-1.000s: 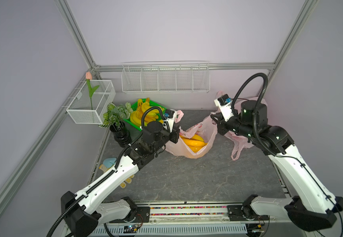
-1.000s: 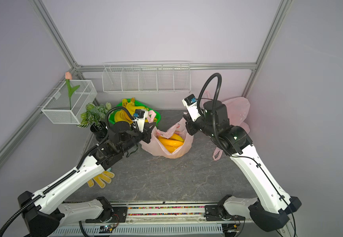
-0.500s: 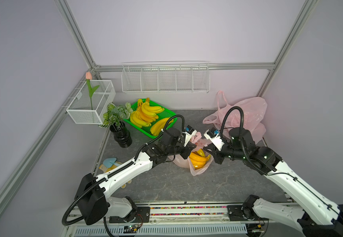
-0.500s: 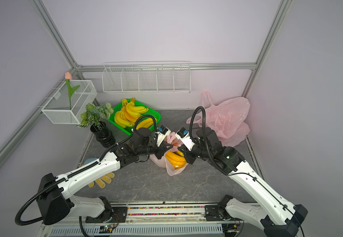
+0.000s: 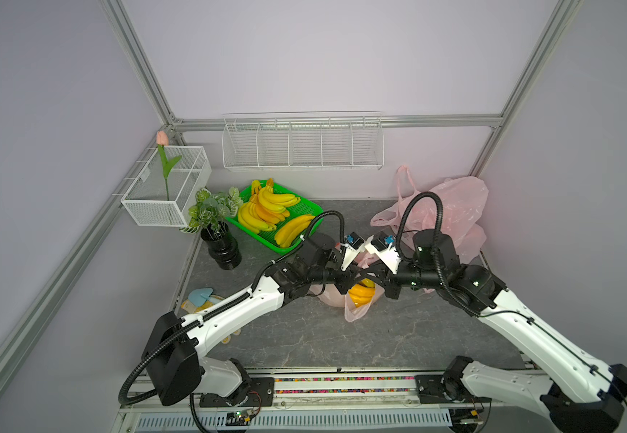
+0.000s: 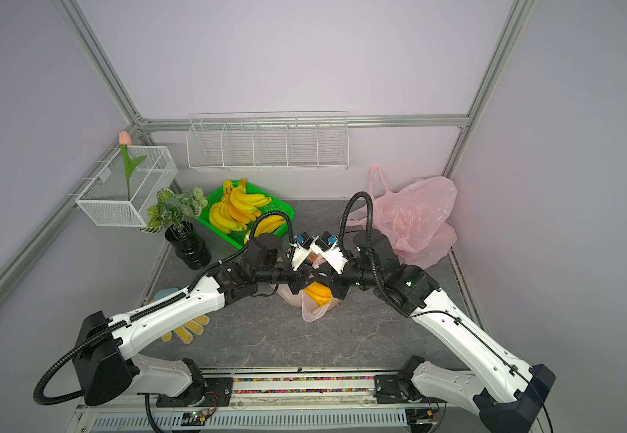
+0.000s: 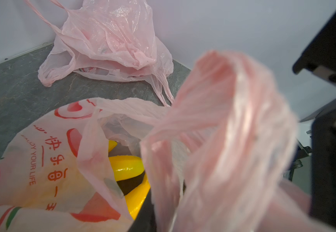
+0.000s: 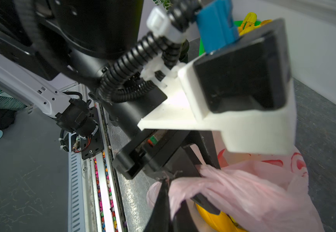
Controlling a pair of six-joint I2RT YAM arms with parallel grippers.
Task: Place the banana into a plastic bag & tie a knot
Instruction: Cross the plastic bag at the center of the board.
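A pink printed plastic bag (image 5: 357, 316) stands on the grey mat at mid table, with a yellow banana bunch (image 5: 360, 296) inside it. Both grippers meet head to head just above its mouth in both top views. In the right wrist view my right gripper (image 8: 166, 180) is shut on one bunched handle of the bag (image 8: 233, 186). My left gripper (image 5: 355, 279) faces it; its two black fingers (image 8: 203, 149) stand apart with that pink handle running between them. The left wrist view looks past a blurred handle (image 7: 223, 130) down at the banana (image 7: 126, 166).
A green tray (image 5: 314, 208) with more banana bunches (image 5: 267, 210) lies at the back left, beside a plant in a black vase (image 5: 224, 249). A heap of spare pink bags (image 5: 454, 210) fills the back right corner. Gloves (image 6: 186, 331) lie by the left arm.
Both arms have come down and forward from the back, carrying the bag to mid table and closing together. The left jaws, shut on the handle before, now stand apart.
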